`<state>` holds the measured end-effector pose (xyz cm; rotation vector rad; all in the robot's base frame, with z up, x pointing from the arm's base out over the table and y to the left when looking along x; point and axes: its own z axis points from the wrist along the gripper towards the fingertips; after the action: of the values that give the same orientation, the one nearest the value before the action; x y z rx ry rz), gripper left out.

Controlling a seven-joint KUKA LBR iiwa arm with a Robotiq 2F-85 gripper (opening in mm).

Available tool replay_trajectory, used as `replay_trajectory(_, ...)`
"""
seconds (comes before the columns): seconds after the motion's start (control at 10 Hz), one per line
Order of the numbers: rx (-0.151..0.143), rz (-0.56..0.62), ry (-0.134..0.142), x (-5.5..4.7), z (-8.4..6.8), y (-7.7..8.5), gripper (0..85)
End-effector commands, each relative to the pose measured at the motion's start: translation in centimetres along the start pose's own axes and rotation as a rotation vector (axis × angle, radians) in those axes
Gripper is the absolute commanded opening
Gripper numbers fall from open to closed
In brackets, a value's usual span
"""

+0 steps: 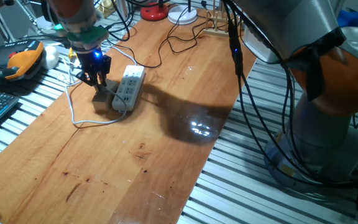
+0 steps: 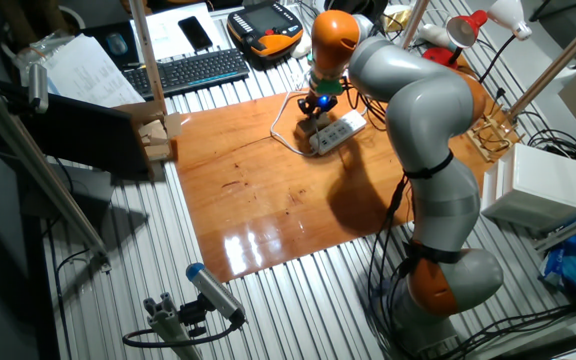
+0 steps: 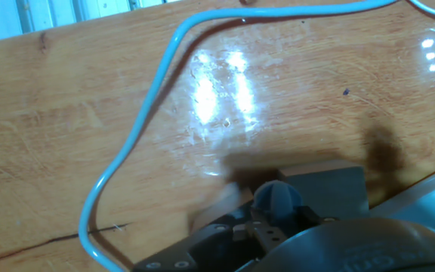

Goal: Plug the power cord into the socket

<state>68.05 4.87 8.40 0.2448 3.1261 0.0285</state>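
The socket [image 1: 128, 88] lies on the wooden table [image 1: 135, 155] toward its far end, a white strip whose long axis runs roughly along the table's length, slightly skewed. The pincer [image 1: 96, 79] hangs just beside the strip's long side, on the side facing the table's nearer long edge in the one fixed view, low over the wood. Directly under its fingers sits a small grey block [image 1: 100, 99], and above it, between the fingers, is the plug end of the power cord [image 1: 82, 122]; the pale cable loops from there over the bare wood toward the table edge and curls back near the strip's end. In the hand view the cord [image 3: 138, 128] sweeps in a wide arc across the boards, and a grey block [image 3: 323, 185] shows just past the fingers, with the strip's edge at the lower right corner.

The fingers appear drawn in around the plug, but whether they truly grip it I cannot tell.

The arm reaches across from one of the table's long edges, its last link nearly vertical, wrist pointing straight down. The coming move, as I judge it, turns on a short sideways shift toward the strip, with the plug kept square to the outlet row
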Motion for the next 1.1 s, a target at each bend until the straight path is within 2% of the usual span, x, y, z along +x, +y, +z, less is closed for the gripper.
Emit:
replay_trajectory(0.0,0.000,-0.007,0.002,0.0,-0.1,0.0,0.0)
replay_trajectory(0.1,0.010,-0.016,0.007,0.1,-0.4,0.1,0.0)
replay_trajectory(0.2,0.008,-0.025,0.018,0.2,-0.9,0.3,0.0)
replay_trajectory(0.3,0.019,-0.051,0.034,0.3,-1.7,0.4,0.0)
replay_trajectory(0.4,0.017,-0.094,0.033,0.5,-2.6,0.3,0.0)
replay_trajectory(0.5,0.006,-0.169,0.048,0.9,-3.7,0.0,0.0)
replay_trajectory(0.7,0.008,-0.279,0.070,1.5,-4.8,-0.5,0.0)
replay_trajectory(0.8,0.044,-0.319,0.073,1.9,-5.2,-0.6,0.0)
replay_trajectory(1.0,0.065,-0.369,0.073,2.5,-5.8,-1.3,0.0)
